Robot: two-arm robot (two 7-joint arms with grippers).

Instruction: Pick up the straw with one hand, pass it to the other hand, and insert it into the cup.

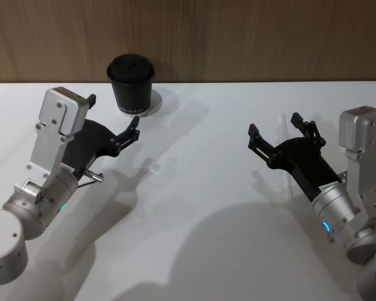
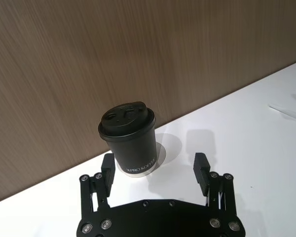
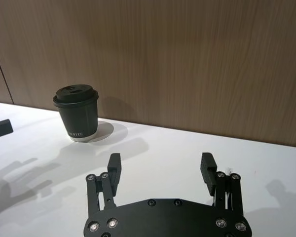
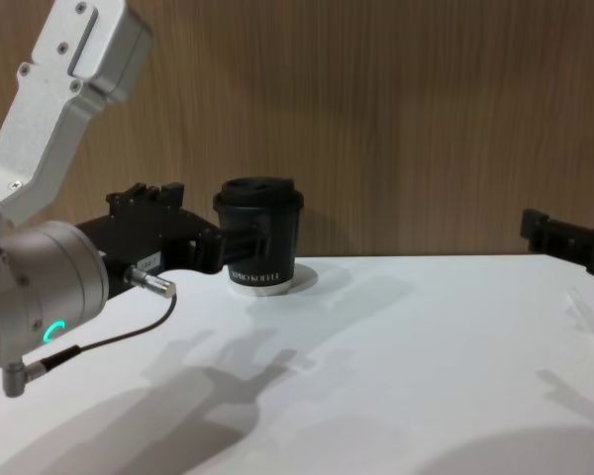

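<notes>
The black lidded cup point(image 1: 131, 84) stands upright at the back of the white table point(image 1: 194, 207), close to the wood wall. My left gripper point(image 1: 113, 114) hovers open just in front of it and to its left, with nothing between the fingers; in the left wrist view the cup point(image 2: 130, 143) sits just beyond the open left gripper point(image 2: 154, 160). My right gripper point(image 1: 274, 124) is open and empty over the table's right half, far from the cup point(image 3: 79, 116). A thin white line that looks like the straw point(image 2: 287, 111) lies flat on the table to the right.
A wood-panelled wall point(image 1: 238, 37) runs right behind the table's far edge. A thin black cable point(image 4: 109, 336) hangs from my left wrist. The grippers cast shadows across the bare white middle of the table.
</notes>
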